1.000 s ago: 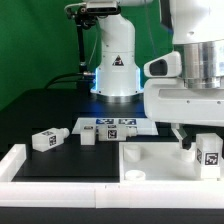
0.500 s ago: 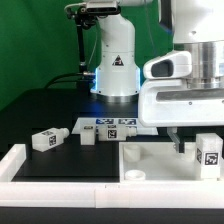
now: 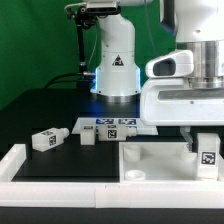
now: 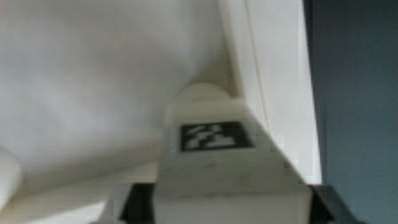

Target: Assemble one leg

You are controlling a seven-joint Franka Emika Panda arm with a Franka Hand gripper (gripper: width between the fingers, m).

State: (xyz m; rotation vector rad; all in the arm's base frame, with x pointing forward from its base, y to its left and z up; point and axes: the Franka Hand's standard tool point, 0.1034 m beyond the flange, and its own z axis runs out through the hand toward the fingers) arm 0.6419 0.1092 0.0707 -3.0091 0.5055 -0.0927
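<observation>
I'm seeing the gripper (image 4: 217, 205) clamping the leg (image 4: 217, 150) only in the wrist view; in the exterior view that leg (image 3: 207, 156) is standing on the white panel (image 3: 160, 158); at nine o'clock, a spare leg (image 3: 47, 139) is lying on the desk (image 3: 40, 105).

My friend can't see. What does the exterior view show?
A big white robot arm holds a small tagged leg standing on a flat white panel. More loose legs lie on the black table, near the marker board.
</observation>
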